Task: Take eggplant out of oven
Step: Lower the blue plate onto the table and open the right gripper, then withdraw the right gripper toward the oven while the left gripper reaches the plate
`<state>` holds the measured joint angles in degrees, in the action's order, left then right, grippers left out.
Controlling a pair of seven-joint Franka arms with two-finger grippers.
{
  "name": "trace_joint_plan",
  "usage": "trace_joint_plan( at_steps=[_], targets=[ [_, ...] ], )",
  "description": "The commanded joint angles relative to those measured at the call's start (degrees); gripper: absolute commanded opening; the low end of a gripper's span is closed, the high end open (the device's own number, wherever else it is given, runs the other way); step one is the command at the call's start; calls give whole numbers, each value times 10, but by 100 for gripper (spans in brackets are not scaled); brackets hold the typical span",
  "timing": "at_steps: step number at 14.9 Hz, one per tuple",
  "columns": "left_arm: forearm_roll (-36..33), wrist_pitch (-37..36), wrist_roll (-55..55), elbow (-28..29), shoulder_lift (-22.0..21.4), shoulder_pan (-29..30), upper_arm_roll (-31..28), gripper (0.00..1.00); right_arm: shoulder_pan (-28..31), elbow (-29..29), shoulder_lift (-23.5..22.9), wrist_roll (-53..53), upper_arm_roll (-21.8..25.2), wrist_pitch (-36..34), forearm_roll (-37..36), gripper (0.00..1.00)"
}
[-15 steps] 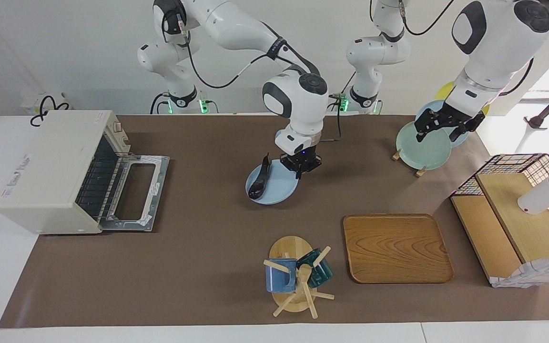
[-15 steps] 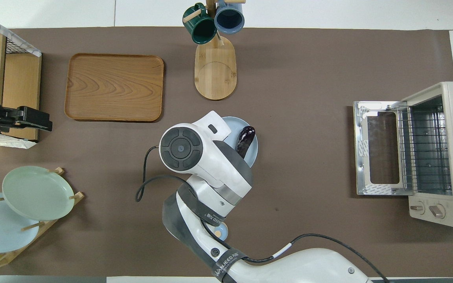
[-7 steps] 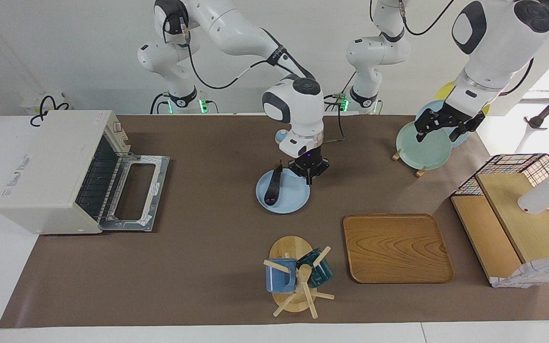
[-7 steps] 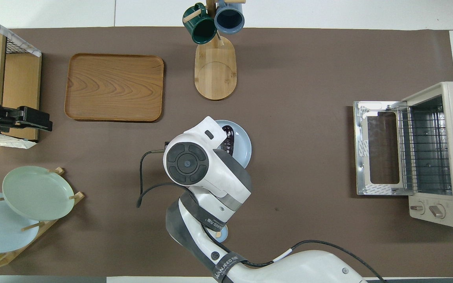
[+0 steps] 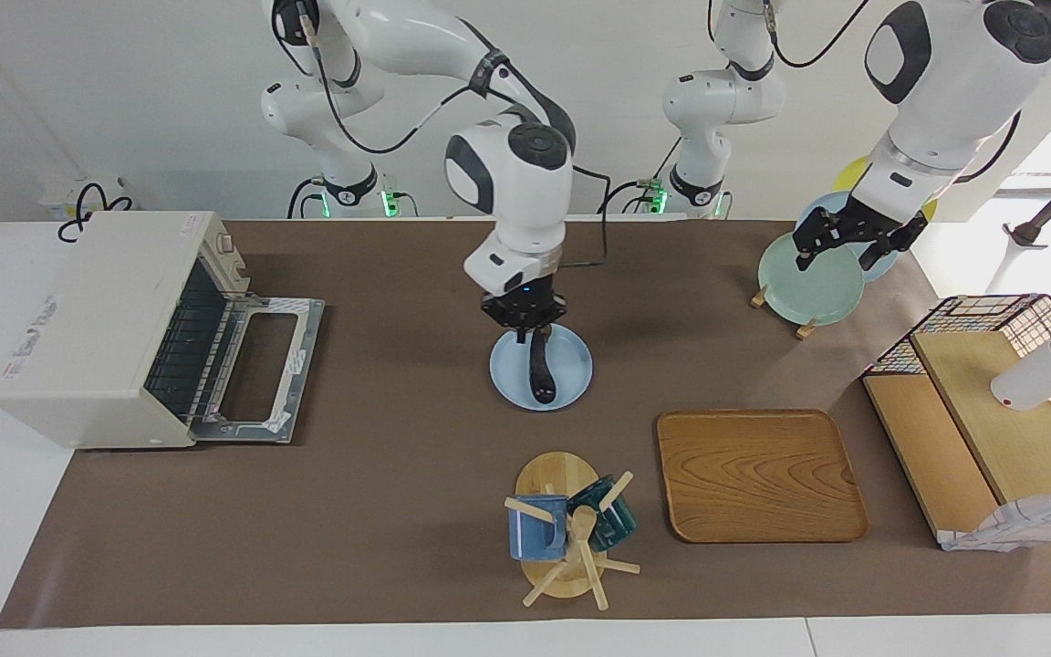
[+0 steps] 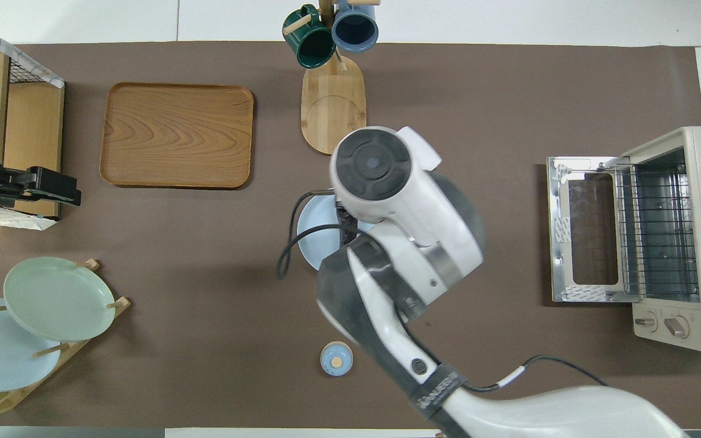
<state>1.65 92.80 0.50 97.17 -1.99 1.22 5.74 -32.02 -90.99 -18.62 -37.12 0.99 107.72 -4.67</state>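
The eggplant lies on a light blue plate in the middle of the table, apart from the oven. The off-white oven stands at the right arm's end with its door dropped open and its rack bare. My right gripper hangs over the plate, right at the eggplant's thin end. In the overhead view the right arm covers most of the plate and the eggplant. My left gripper is open and waits by the wooden shelf.
A mug tree with two mugs and a wooden tray lie farther from the robots than the plate. A plate rack and a wooden shelf stand at the left arm's end. A small blue lid lies near the robots.
My right gripper has swung from the plate's rim toward the left arm's end over toward the right arm's end. The plate shifted slightly. The eggplant now lies along the plate's middle.
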Motion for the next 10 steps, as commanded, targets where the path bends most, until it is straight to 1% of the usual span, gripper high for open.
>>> trace_joint_plan(
  at_steps=[1, 2, 3, 4, 5, 7, 9, 10],
  targets=[
    [-10, -9, 5, 2, -10, 4, 4, 100, 76, -105, 50, 47, -7, -6, -18, 0],
    [-10, -9, 7, 2, -10, 5, 4, 100, 100, -150, 67, 52, -8, 17, -47, 0],
    [-10, -12, 6, 2, -10, 5, 4, 100, 111, -194, 82, 57, -8, 37, -84, 0],
    [-10, -15, 6, 2, -11, 5, 4, 100, 118, -224, 93, 59, -8, 51, -110, 0],
    [-10, -14, 6, 3, -12, 3, 4, 100, 142, -249, 99, 66, -9, 62, -122, 0],
    [-10, -6, 10, 11, -14, -2, 5, 100, 168, -276, 105, 140, -7, 89, -126, 0],
    [-6, 8, 13, 27, -21, -6, 9, 100, 215, -298, 100, 174, -8, 145, -132, 0],
    [-2, 19, 26, 36, -21, -23, 10, 100, 219, -312, 97, 180, -8, 166, -133, 0]
  ],
)
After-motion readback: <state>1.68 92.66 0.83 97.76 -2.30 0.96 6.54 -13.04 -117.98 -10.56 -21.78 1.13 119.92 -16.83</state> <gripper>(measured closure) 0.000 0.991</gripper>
